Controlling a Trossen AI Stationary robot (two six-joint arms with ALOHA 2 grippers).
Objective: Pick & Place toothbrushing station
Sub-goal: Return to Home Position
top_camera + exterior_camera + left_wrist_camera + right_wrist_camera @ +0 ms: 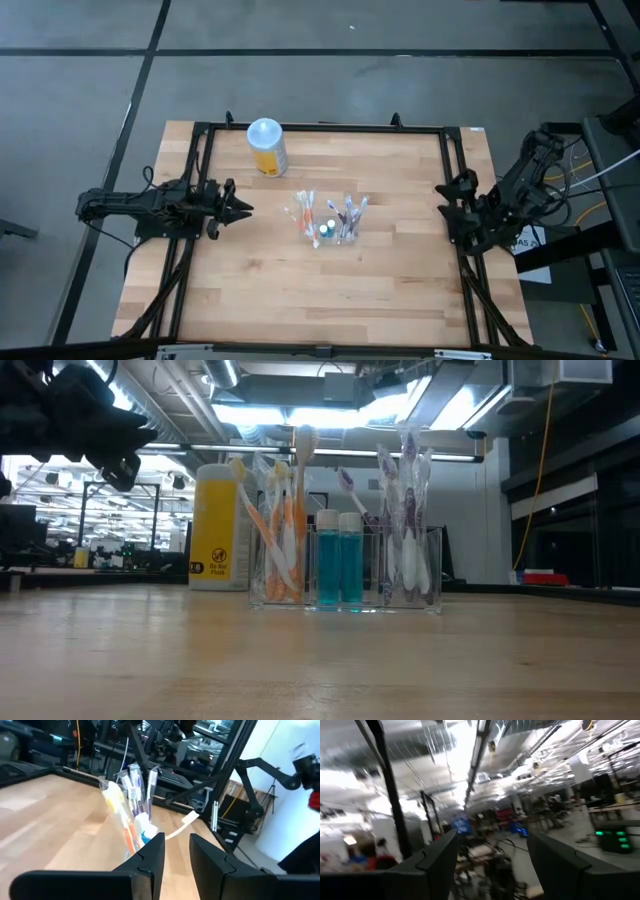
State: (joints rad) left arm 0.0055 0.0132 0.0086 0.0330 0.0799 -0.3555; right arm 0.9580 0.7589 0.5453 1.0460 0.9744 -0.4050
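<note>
The toothbrushing station stands at the middle of the table. It is a clear holder resting on its base, with orange-pink brushes upright in one end, purple ones in the other, and two blue white-capped tubes between. My left gripper hovers left of it, pointing level at it, fingers slightly open with nothing between. My right gripper is raised at the table's right edge, open and empty, aimed up at the room.
A yellow bottle with a white lid stands at the far side of the table, left of the station. A black frame runs along the table's edges. Bare wood lies between the station and the near edge.
</note>
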